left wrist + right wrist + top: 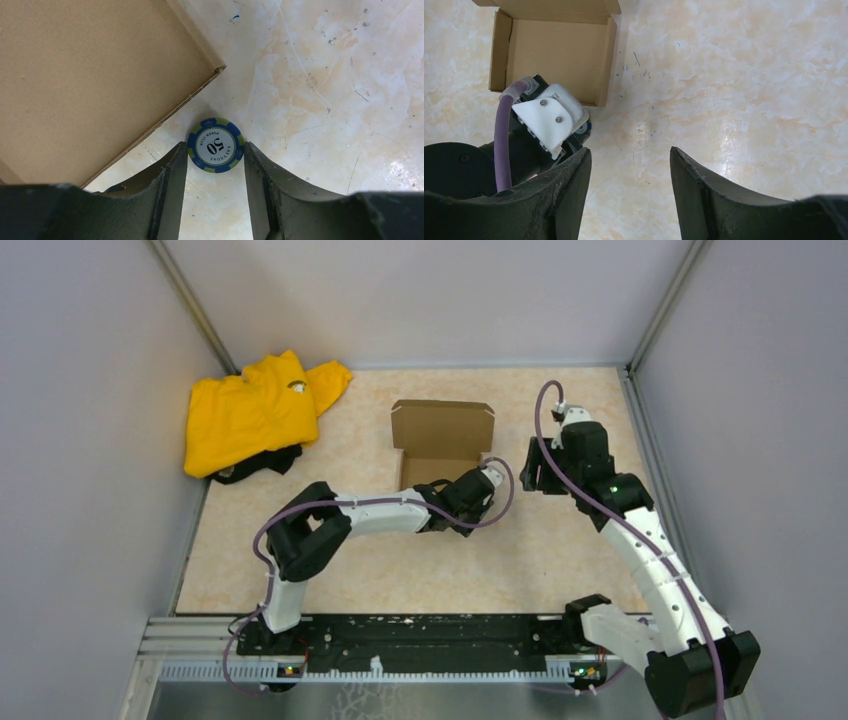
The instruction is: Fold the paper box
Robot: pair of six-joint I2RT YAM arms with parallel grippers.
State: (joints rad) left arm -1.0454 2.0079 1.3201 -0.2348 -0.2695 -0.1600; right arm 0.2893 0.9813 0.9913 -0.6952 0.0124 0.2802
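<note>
Paper box (442,428): sits mid-worktop, toward the far side. The tray is already standing with its side walls up. The lid flap lies open behind it, not yet closed. The inside looks empty in the right wrist view.

Handling (judged): light, thin board. It is stiff across the panels but creases easily, and it will likely slide on the smooth worktop (420,570) if pushed from one side. Best hold is a pinch on the lid's free far edge, mid-span, with the other arm bracing the tray's front wall. Keep off the corner tabs.

Left gripper (215,149): just beside the box's near right corner. Jaws are closed against the rim of a blue poker chip (216,142) that lies flat. Whether it is lifted, cannot tell.

Right gripper (630,152): off to the box's right, not touching it. Jaws spread, nothing between them.

Yellow garment (250,415): far left corner, apart from the box.
</note>
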